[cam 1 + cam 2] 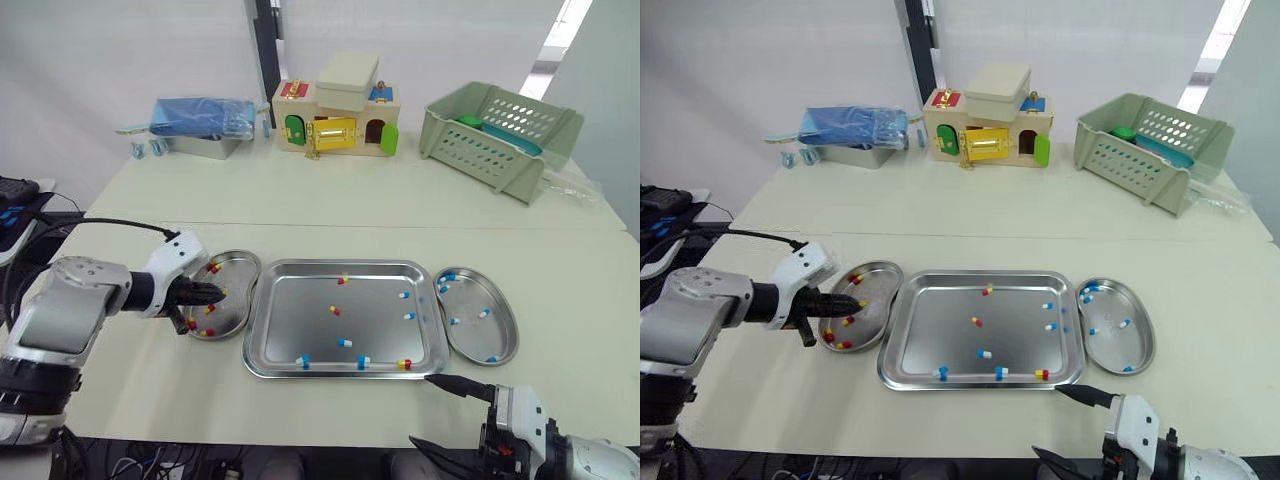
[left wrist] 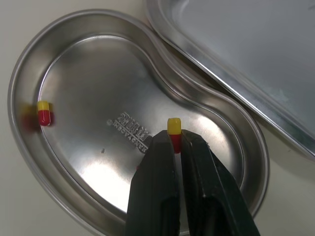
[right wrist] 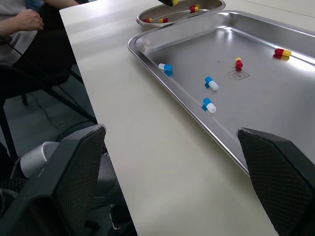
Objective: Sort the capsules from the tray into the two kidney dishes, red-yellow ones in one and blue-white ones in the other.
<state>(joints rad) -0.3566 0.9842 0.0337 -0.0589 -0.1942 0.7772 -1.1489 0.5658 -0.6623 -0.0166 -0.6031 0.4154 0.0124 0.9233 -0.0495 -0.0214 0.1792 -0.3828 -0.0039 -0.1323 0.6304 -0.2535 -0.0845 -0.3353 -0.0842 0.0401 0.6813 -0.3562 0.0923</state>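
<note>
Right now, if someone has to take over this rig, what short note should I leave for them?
Left gripper: shut on a red-yellow capsule, held over the left kidney dish; not yet released.
Right gripper: open and empty, low beside the tray, at its near right corner.
Done: several red-yellow capsules lie in the left dish, and several blue-white ones in the right kidney dish.
Left: the tray holds three red-yellow and about five blue-white capsules.
</note>
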